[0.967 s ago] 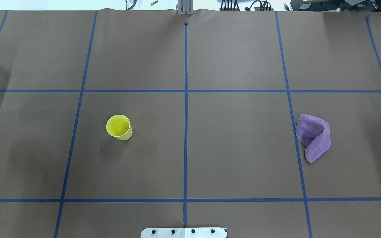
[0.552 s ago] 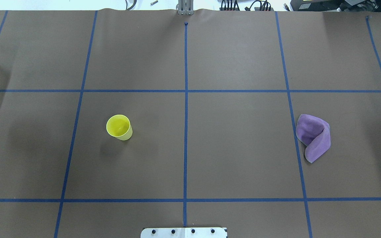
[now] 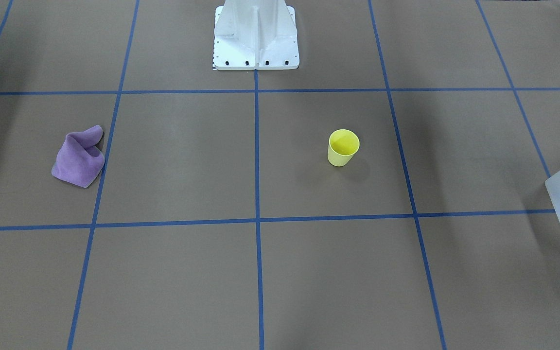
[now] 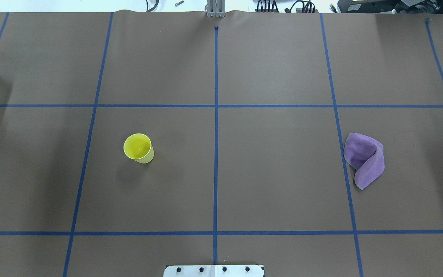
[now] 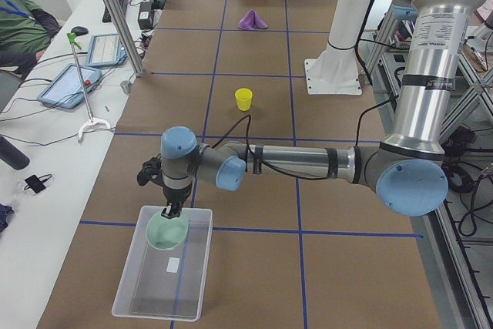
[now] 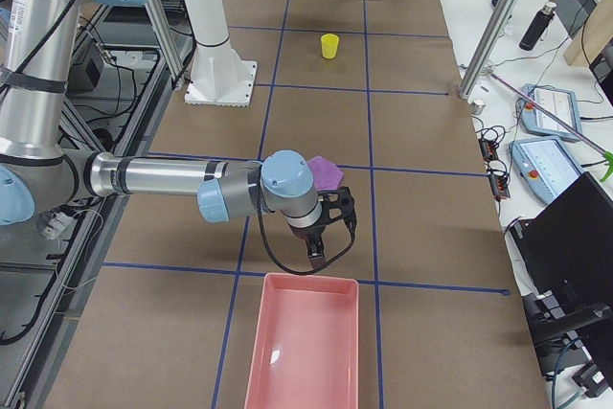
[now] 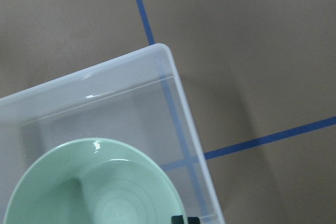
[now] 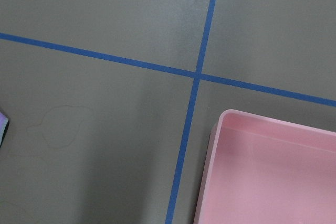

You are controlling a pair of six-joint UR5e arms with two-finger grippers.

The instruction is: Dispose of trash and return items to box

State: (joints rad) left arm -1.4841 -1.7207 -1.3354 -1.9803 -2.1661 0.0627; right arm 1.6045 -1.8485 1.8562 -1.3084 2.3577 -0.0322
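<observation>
The yellow cup (image 4: 138,148) stands upright left of the table's middle; it also shows in the front view (image 3: 343,147). The frosted box (image 5: 131,298) sits at the table's left end, and its corner shows in the left wrist view (image 7: 176,85). My left gripper (image 5: 168,209) hangs over the box, shut on the rim of a pale green bowl (image 7: 52,182) that it holds tilted above the box. My right gripper (image 6: 318,254) hovers low at the table's right end, next to a purple cloth (image 4: 363,158); I cannot tell whether it is open or shut.
A pink bin (image 6: 259,352) sits at the table's right end, just below the right gripper; its corner shows in the right wrist view (image 8: 226,124). The white robot base (image 3: 255,39) stands mid-table. Operator tables with tablets line the far side.
The cup and the purple cloth have not moved. A faint shadow on the table's left part has shifted.
</observation>
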